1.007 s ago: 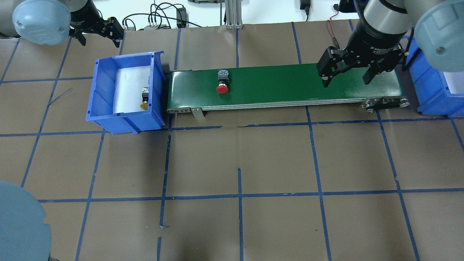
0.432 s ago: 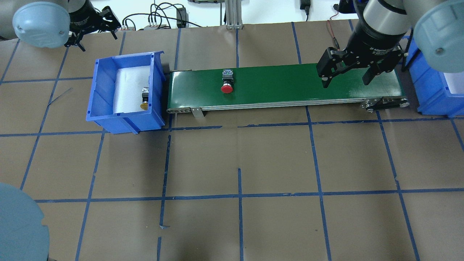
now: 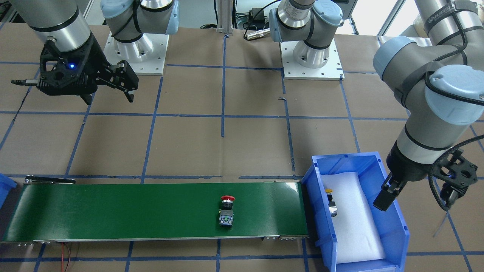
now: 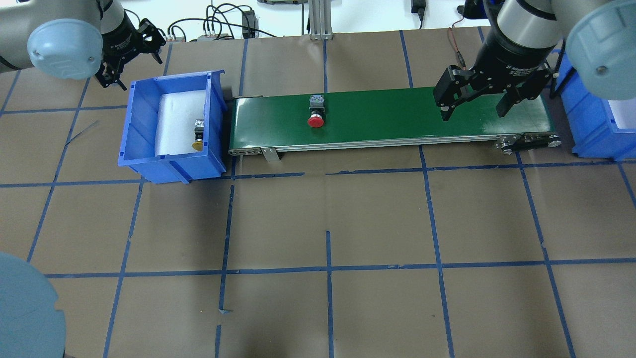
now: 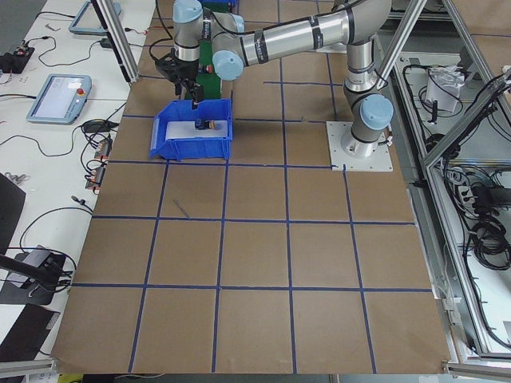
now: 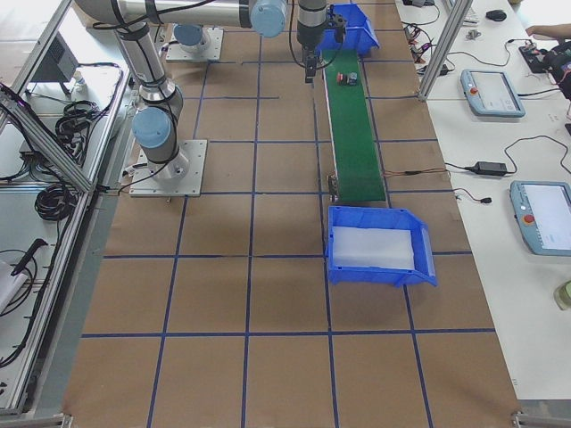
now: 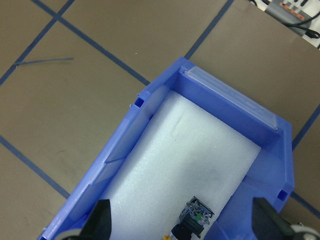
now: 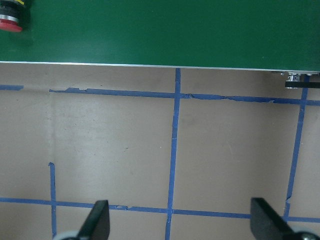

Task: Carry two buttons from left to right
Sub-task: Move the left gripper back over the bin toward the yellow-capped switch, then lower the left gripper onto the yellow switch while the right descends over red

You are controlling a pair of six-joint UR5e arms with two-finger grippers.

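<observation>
The red button (image 4: 316, 121) lies on the green conveyor belt (image 4: 397, 114), left of its middle; it also shows in the front view (image 3: 227, 211) and at the top left of the right wrist view (image 8: 10, 22). The yellow button (image 4: 198, 136) lies on white foam in the left blue bin (image 4: 169, 161), by the wall nearest the belt, and shows in the left wrist view (image 7: 192, 222). My left gripper (image 3: 418, 198) is open and empty above the bin's far outer corner. My right gripper (image 4: 473, 110) is open and empty above the bare table in front of the belt's right half.
A second blue bin (image 4: 596, 124) with white foam stands just past the belt's right end. Cables and a metal post (image 4: 318, 20) lie along the table's far edge. Brown paper with blue tape lines covers the table (image 4: 328, 223).
The red button has moved right along the belt. My left gripper has turned and shifted toward the left bin's far corner. My right gripper has barely moved.
</observation>
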